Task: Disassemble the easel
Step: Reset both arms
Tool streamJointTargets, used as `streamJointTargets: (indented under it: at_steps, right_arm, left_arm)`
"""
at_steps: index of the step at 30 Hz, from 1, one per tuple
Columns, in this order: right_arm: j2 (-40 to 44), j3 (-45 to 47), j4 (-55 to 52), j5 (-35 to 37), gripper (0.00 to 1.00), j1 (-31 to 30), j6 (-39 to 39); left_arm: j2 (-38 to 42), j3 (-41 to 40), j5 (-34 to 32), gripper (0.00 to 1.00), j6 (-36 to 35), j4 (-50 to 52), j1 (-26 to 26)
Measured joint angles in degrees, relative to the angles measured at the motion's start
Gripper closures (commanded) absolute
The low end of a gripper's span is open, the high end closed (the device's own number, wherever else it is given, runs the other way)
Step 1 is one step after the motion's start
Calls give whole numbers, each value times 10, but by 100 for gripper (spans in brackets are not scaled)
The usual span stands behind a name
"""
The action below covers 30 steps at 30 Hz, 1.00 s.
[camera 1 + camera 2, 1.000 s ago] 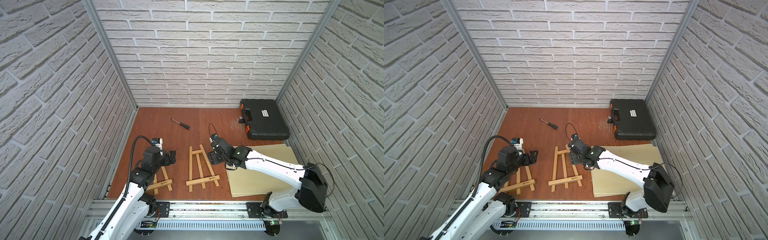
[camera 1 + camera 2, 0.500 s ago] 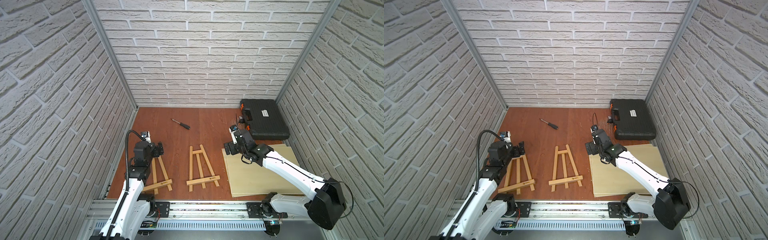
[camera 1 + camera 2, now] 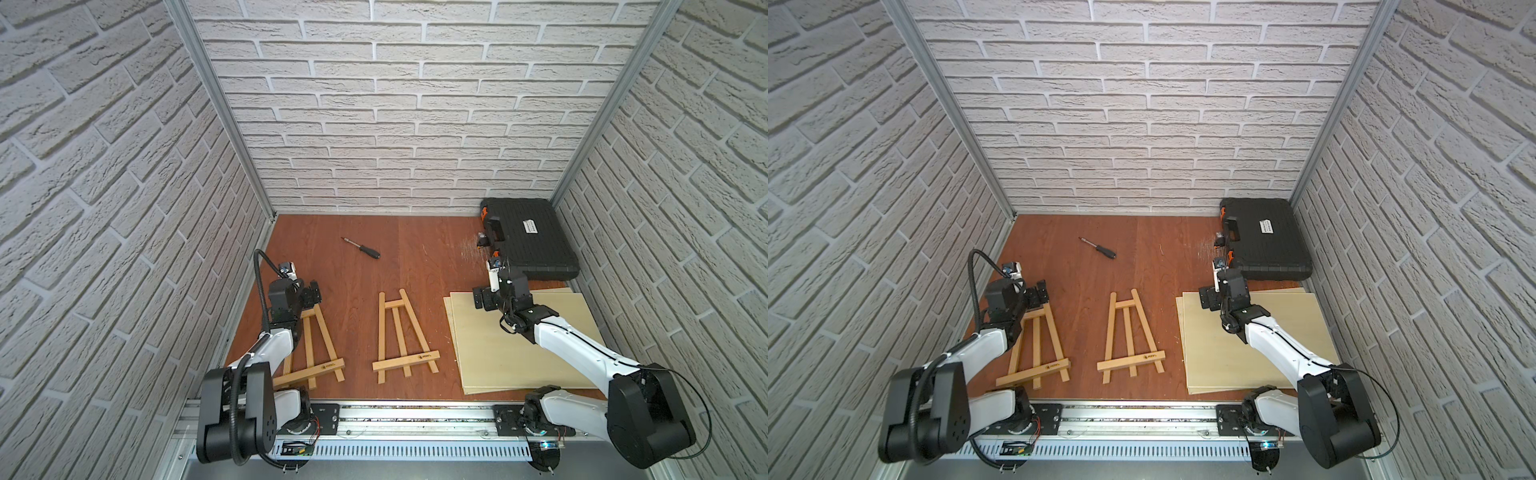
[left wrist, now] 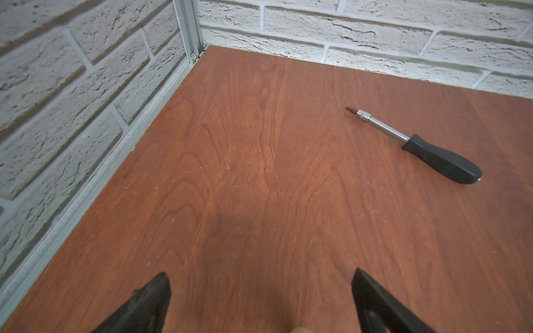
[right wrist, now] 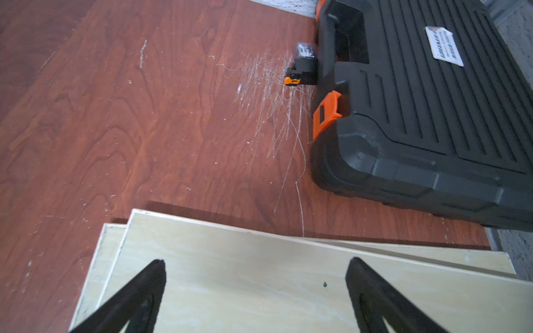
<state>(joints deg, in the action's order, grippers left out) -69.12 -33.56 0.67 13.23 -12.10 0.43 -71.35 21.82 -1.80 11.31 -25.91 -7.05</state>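
Lying beyond easels [image 3: 400,332]: screwdriver [image 3: 365,250], toolcase [image 3: 532,241]; boards [image 3: 490,345] under right jaws; both pairs spread.

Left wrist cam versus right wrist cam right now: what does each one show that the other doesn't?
Left wrist only: the screwdriver, lying near the brick wall. Right wrist only: the black tool case, a small orange-tipped part beside it, stacked pale boards. Both: the red-brown table, left gripper and right gripper open and empty, no easels.

Table [image 3: 415,266]: easels [image 3: 405,336]; screwdriver [image 3: 361,248]; case [image 3: 528,243]; boards [image 3: 519,353]
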Motion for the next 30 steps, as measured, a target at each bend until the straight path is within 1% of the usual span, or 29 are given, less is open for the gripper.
streamJointTargets:
  at_steps: [5,7,9,11,15,19,22,25,30]
  right_arm:
    - [-35,23,99,-42,1,48,-9]
    - [-54,33,136,-58,0,63,-8]
    - [-76,43,172,-73,2,73,-7]
    - [-98,44,183,-85,3,80,-6]
    - [-99,58,221,-104,3,90,-5]
    - [-96,81,282,-115,1,119,5]
    - [-123,93,334,-120,1,134,9]
    - [-145,94,342,-129,1,136,10]
    - [-146,94,357,-133,2,135,11]
  left_arm:
    - [-55,-10,16,2,-8,-75,-6]
    - [-61,-11,21,2,-12,-97,-7]
    - [-61,-12,24,2,-13,-115,-8]
    - [-61,-14,28,2,-16,-131,-8]
    - [-61,-17,35,2,-23,-150,-12]
    - [-61,-17,44,2,-23,-157,-20]
    - [-63,-17,47,2,-23,-157,-23]
    - [-63,-17,48,2,-23,-158,-23]
    - [-63,-17,49,2,-23,-159,-23]
